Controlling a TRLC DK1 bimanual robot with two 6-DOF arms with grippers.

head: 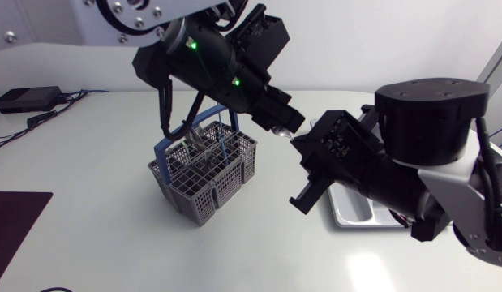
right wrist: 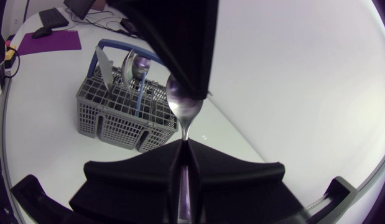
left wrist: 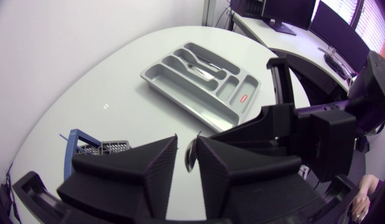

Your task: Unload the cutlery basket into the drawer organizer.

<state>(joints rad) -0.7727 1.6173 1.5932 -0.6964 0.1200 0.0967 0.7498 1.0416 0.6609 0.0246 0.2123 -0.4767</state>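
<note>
My right gripper is clamped tight on the handle of a shiny steel spoon, which stands bowl-up above its 2 black fingers. The bowl end sits in the narrow gap of my left gripper. That gripper stands slightly apart, and a sliver of light shows between 1 finger and the spoon, so it has no hold. Both grippers meet in the air above the white table. The grey plastic mesh cutlery basket with a blue handle is beside them, with more steel cutlery upright in it. The grey plastic drawer organizer lies flat on the table, well apart from the basket, with some spoons in 1 long compartment.
</note>
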